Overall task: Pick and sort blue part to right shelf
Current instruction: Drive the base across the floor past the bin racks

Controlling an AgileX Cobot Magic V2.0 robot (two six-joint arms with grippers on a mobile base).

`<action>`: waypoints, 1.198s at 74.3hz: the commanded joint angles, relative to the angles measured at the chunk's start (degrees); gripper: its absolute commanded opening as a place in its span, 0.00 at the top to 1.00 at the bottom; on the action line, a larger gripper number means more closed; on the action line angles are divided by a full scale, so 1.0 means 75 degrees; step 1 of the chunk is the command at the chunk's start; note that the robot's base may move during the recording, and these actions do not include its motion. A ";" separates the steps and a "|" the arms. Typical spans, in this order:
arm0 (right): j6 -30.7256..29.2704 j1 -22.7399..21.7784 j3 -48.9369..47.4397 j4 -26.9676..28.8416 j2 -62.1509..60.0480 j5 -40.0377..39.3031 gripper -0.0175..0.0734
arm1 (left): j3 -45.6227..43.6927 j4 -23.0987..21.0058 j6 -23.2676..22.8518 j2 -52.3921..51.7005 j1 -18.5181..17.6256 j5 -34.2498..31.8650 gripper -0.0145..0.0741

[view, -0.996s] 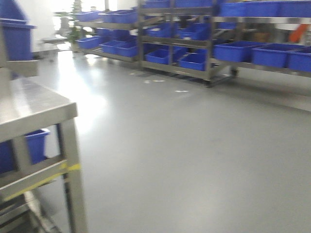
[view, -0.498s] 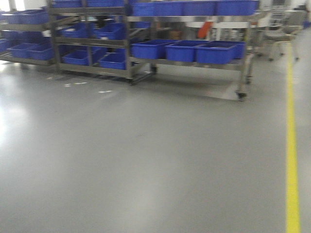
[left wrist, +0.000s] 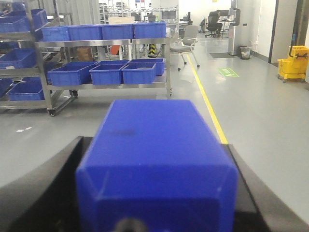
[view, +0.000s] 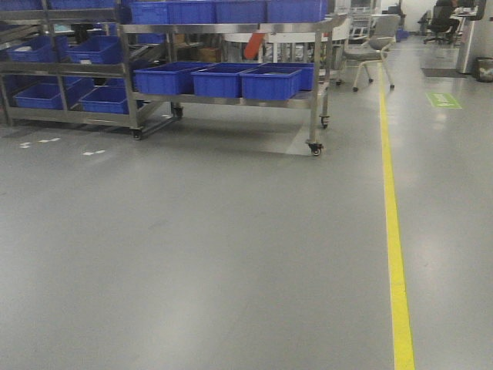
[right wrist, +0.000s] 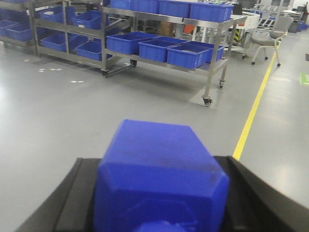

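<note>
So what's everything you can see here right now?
Racks: several, steel, along the far left.
Bins: many, blue, on the racks.
Line: one, yellow, on the floor at right.
Chair: one, grey, beyond the nearest rack.
Floor mark: one, green, right of the line.
Mop bucket: one, yellow, far right.
Blue part: two, one in each gripper.
Left gripper: black, holding one.
Right gripper: black, holding the other.
</note>
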 commanded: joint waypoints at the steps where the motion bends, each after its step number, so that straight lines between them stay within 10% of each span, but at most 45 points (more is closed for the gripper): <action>1: -0.0045 -0.0014 -0.0210 -0.0192 0.0131 -0.0712 0.44 | -0.0222 0.0014 -0.0003 0.0116 -0.0061 -0.0655 0.48; 89: -0.0045 -0.0014 -0.0210 -0.0192 0.0131 -0.0712 0.44 | -0.0222 0.0014 -0.0003 0.0116 -0.0061 -0.0655 0.48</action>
